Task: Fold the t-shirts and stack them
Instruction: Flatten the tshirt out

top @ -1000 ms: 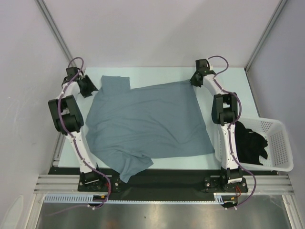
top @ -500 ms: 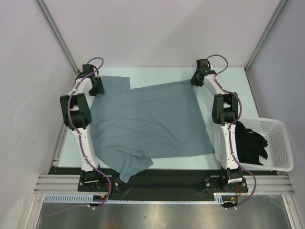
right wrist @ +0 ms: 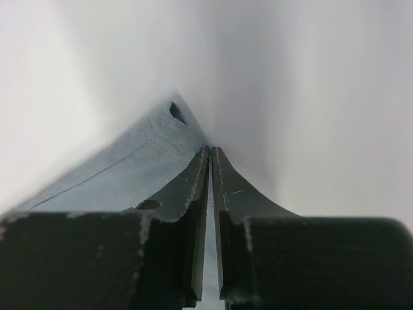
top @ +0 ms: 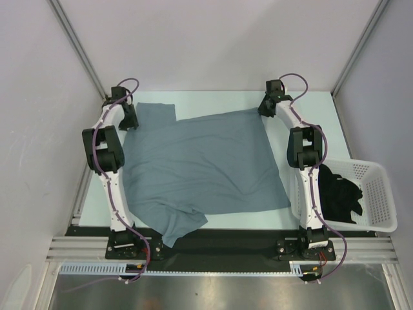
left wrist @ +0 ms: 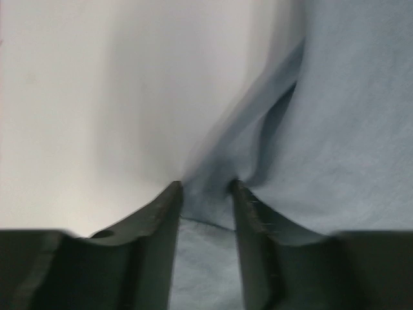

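The slate grey-blue t-shirt (top: 200,168) lies spread out over the table, one sleeve at the far left and one hanging over the near edge. My left gripper (top: 131,119) is at the far left sleeve. In the left wrist view its jaws (left wrist: 206,186) stand apart, with a raised fold of the shirt (left wrist: 348,129) between them. My right gripper (top: 263,110) is at the shirt's far right corner. Its jaws (right wrist: 211,148) are pressed to a thin slit, and the cloth corner (right wrist: 129,174) rises to their tips. The black t-shirt (top: 339,194) lies crumpled in the basket.
A white lattice basket (top: 381,194) stands at the table's right edge, beside the right arm. Grey walls close in the left, far and right sides. A strip of pale table (top: 206,98) shows beyond the shirt.
My left arm has turned and come down a little at the shirt's far left sleeve, its jaws narrowing slightly. The right arm and the shirt have stayed in place.
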Robot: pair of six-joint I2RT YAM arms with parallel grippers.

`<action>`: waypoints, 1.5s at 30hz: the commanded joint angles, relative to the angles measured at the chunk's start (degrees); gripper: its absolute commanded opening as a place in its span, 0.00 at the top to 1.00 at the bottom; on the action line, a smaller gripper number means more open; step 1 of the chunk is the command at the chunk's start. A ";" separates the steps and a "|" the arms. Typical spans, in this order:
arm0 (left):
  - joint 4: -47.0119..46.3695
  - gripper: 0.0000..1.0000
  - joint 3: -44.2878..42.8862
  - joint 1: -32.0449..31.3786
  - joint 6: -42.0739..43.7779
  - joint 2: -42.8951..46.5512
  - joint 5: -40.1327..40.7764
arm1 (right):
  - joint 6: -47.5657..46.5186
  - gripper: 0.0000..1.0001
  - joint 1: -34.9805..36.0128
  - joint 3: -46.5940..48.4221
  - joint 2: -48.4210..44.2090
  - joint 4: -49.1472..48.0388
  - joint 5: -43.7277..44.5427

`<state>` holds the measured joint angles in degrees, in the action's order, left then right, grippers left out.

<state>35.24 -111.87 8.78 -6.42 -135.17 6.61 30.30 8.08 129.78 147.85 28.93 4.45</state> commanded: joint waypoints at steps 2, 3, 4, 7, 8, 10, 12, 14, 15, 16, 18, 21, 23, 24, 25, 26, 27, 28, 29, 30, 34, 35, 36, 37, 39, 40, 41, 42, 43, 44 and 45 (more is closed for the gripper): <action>6.84 0.63 -10.10 1.24 0.00 -5.88 -2.48 | -2.00 0.88 0.01 -1.46 -0.90 7.02 0.74; 9.20 0.67 -11.42 1.59 -0.96 -6.85 -4.13 | -2.00 0.88 0.01 -1.54 -1.07 6.93 0.74; 10.36 0.74 -13.18 2.03 -1.58 -8.42 -5.02 | -2.00 0.88 0.01 -1.46 -1.16 7.02 0.65; 15.19 0.91 -12.33 2.65 -3.86 -8.45 -5.03 | -2.09 0.88 -0.08 -1.46 -1.42 6.93 0.65; 15.99 0.93 -10.49 2.65 -4.65 -6.96 -4.16 | -2.09 0.88 0.01 -1.54 -1.51 6.84 0.56; 13.29 0.99 -1.22 2.82 -6.67 -0.05 -3.36 | -2.09 0.88 0.01 -1.63 -1.51 6.84 0.39; 8.29 1.00 3.23 3.26 -8.25 2.54 -5.63 | -1.74 0.88 0.01 -1.63 -1.69 6.84 0.39; 9.83 1.00 -3.46 3.79 -9.67 -1.72 -6.17 | -1.57 0.88 0.01 -1.54 -1.86 6.58 0.12; 14.19 1.00 -8.66 3.88 -9.67 -5.15 -6.17 | -1.56 0.88 0.01 -1.46 -1.86 6.49 0.30; 16.50 1.00 -20.28 4.14 -9.93 -8.41 -7.91 | -1.48 0.87 0.01 -1.28 -1.86 6.14 0.30; 16.63 1.00 -24.45 4.84 -12.20 -12.31 -9.59 | -1.21 0.87 0.01 -1.28 -1.87 6.14 0.21; 12.68 1.00 -18.14 5.99 -13.01 -9.43 -13.11 | -1.12 0.87 0.18 -1.10 -2.04 6.58 -0.23; 10.12 0.99 -9.01 5.20 -11.96 -5.65 -13.03 | -1.56 0.87 0.19 -1.63 -2.21 6.84 -0.14; 7.67 0.99 -5.67 5.11 -11.35 -1.62 -12.33 | -1.65 0.87 0.19 -1.89 -2.39 6.84 -0.05; 5.99 0.99 0.37 4.94 -11.25 0.07 -12.41 | -1.65 0.87 0.10 -2.24 -2.83 6.76 -0.05; 4.50 0.98 2.60 5.11 -11.43 1.39 -12.76 | -1.57 0.87 0.18 -2.68 -3.01 6.58 0.03; 2.31 0.97 3.93 5.20 -11.95 2.36 -12.59 | -1.56 0.86 0.19 -3.47 -3.27 6.32 -0.05; 1.76 0.97 3.25 5.29 -12.22 1.59 -12.50 | -1.48 0.87 0.19 -3.74 -3.45 5.88 0.03; 2.89 0.96 1.07 5.37 -12.57 -0.16 -12.59 | -1.39 0.87 0.19 -3.74 -3.36 5.70 0.12; 4.73 0.97 -2.70 5.55 -13.27 -2.35 -13.37 | -1.30 0.86 0.27 -3.31 -3.27 5.88 0.04; 13.87 0.99 -26.19 5.90 -14.32 -13.00 -13.47 | -1.56 0.86 0.27 -2.51 -3.10 6.23 0.03; 13.89 0.99 -24.46 5.82 -14.59 -11.53 -13.38 | -1.65 0.86 0.27 -2.34 -3.10 6.14 0.03; 12.76 0.99 -20.70 5.73 -14.94 -8.56 -12.86 | -1.74 0.86 0.27 -2.25 -3.18 6.31 0.12; 10.66 0.99 -9.35 5.81 -15.38 -5.31 -11.63 | -1.65 0.86 0.27 -2.33 -3.18 6.66 0.12; -0.49 0.96 3.27 5.99 -17.66 4.46 -11.44 | -1.65 0.86 0.19 -2.68 -3.62 6.76 0.04; -4.18 0.96 8.90 6.60 -18.54 5.70 -11.88 | -1.91 0.86 0.19 -3.03 -3.71 6.58 0.12; -3.96 0.98 9.04 6.87 -20.11 5.28 -11.62 | -2.09 0.85 0.10 -3.04 -3.80 6.58 0.12; -3.26 1.00 6.61 7.04 -20.74 4.84 -10.49 | -2.27 0.85 0.10 -3.12 -3.97 6.58 0.21; -1.34 1.00 5.28 7.13 -21.35 4.40 -8.13 | -2.35 0.85 -0.08 -3.30 -4.06 6.58 0.38; -1.32 1.00 4.57 6.96 -21.97 5.52 -6.80 | -2.44 0.85 -0.08 -3.47 -4.06 6.67 0.47; -2.01 0.99 5.43 6.52 -22.23 6.93 -4.44 | -2.36 0.85 -0.17 -3.65 -4.15 6.58 0.30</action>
<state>35.40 -106.39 14.55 -25.67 -132.03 -5.30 29.69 8.19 127.48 145.88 30.72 4.05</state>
